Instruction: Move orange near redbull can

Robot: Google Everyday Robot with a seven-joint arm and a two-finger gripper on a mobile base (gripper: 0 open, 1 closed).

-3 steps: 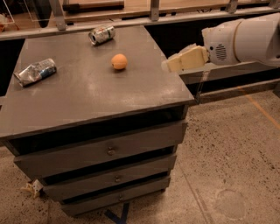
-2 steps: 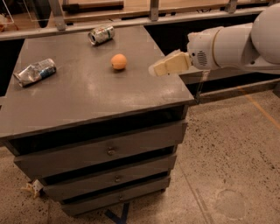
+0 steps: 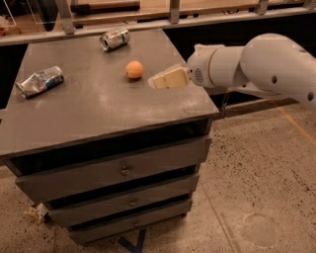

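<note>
The orange is a small round fruit resting on the grey cabinet top, right of centre. The redbull can lies on its side near the left edge, crumpled, silver and blue. My gripper reaches in from the right on a white arm, with cream-coloured fingers pointing left. It hovers just right of and slightly in front of the orange, a short gap apart, holding nothing that I can see.
A smooth silver can with green and red markings lies on its side at the back of the top. The cabinet has several drawers below. A rail and shelf run behind. Speckled floor lies to the right.
My gripper and arm have moved left over the cabinet top, from beyond its right edge to close beside the orange. The orange and both cans have not moved.
</note>
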